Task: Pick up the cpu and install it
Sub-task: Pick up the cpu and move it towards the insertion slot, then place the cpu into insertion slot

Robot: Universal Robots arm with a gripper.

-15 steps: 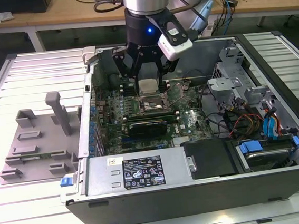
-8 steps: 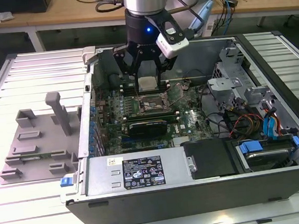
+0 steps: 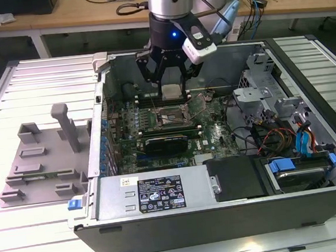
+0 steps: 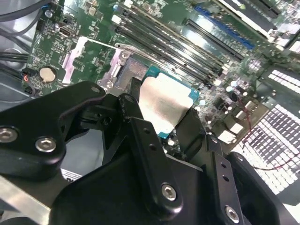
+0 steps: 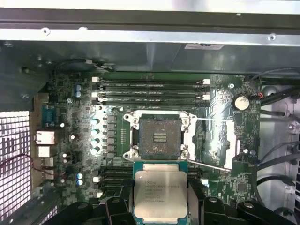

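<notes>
Slatted metal table [image 3: 21, 80], seen in the exterior view. Nearest you stands the open case [image 3: 224, 216], with a grey tray [image 3: 41, 168] beside it on the exterior view's left. Inside the case the motherboard [image 3: 216, 133] lies flat. Its socket [image 5: 159, 136] is bare, with the load frame [image 5: 220, 140] swung aside. Over the board you find the gripper [image 3: 171, 85], jaws clamped on the cpu [image 3: 171, 91] by two opposite edges. In both wrist views the cpu [image 5: 160, 194] [image 4: 164, 105] is roughly level, metal top up, just beside the socket and not seated. Wooden desks [image 3: 86, 17] with cables run behind.
</notes>
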